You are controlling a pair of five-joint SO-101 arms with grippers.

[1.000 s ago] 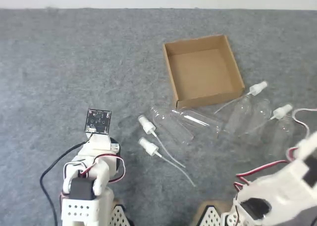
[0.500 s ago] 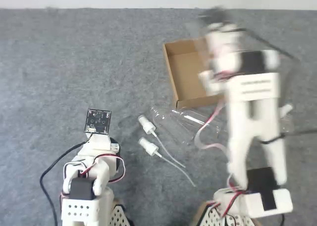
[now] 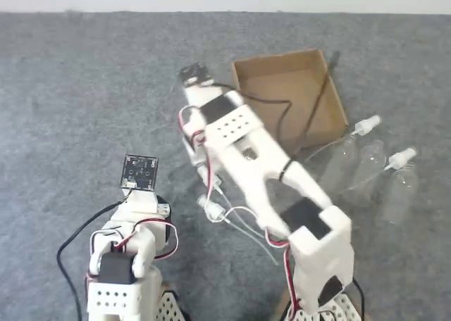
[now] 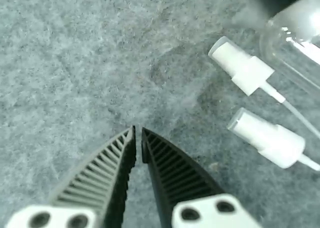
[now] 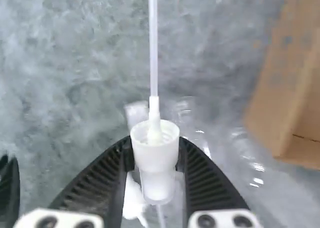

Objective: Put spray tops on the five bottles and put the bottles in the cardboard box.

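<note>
Little looks done: the right pincer (image 5: 154, 153) grips a spray top (image 5: 154, 134) just above a clear bottle (image 5: 220, 138), the cardboard box (image 3: 276, 58) beside it shows no bottles, two loose tops (image 4: 245, 70) lie just ahead of the closed, empty left pincer (image 4: 138, 133), and three open bottles and two more loose tops lie well away.

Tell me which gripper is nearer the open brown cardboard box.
Right. The right gripper, holding a white plastic spray top, hangs just beside the cardboard box; the left gripper sits farther back from it.

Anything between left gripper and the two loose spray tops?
No. In the left wrist view the stretch from the left gripper to both spray tops is bare grey carpet.
</note>
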